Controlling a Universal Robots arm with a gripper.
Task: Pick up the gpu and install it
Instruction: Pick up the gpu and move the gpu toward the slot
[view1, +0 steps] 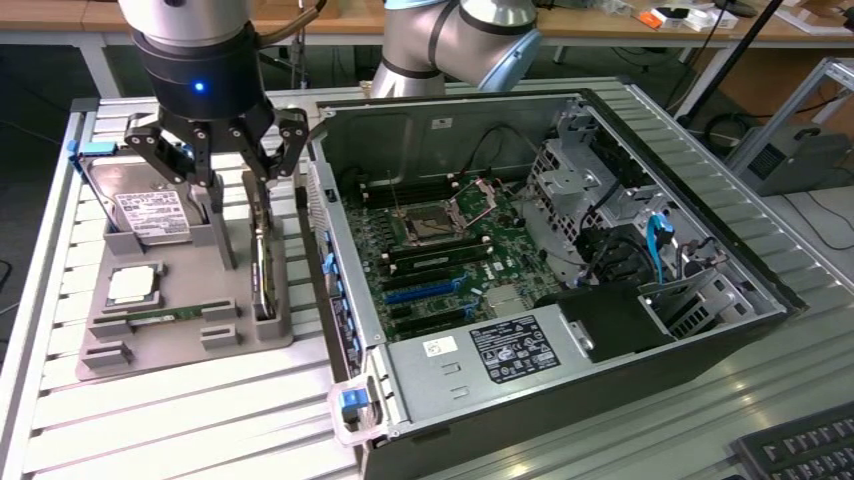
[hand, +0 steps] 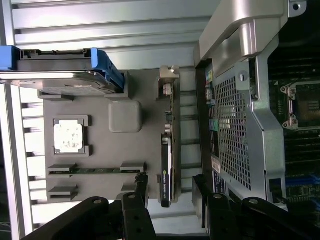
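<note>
- Claw (hand: 169, 180) jaws apart, one finger on each side of the upright gpu (hand: 167, 150) in its gray holder (hand: 125, 150).
- Risk: an off-centre closure could tilt the thin card or knock the computer case (hand: 235, 130) just beside it.

On the slatted metal table (view1: 174, 420) before me sits a grey holder tray (view1: 187, 345). It carries a silver hard drive (view1: 147, 212) with a white label propped in a slot, a square processor chip (view1: 134, 285) lying flat in a recess, and a narrow green memory stick (view1: 167, 315) in a groove just beside the chip. Just beside the tray, toward the exterior view's right, I see an open computer case (view1: 387, 125) with its motherboard (view1: 467, 270) exposed, an open processor socket (view1: 434, 222) and a labelled power supply (view1: 514, 350), and a black keyboard (view1: 807, 450) shows at the lower corner.
</note>
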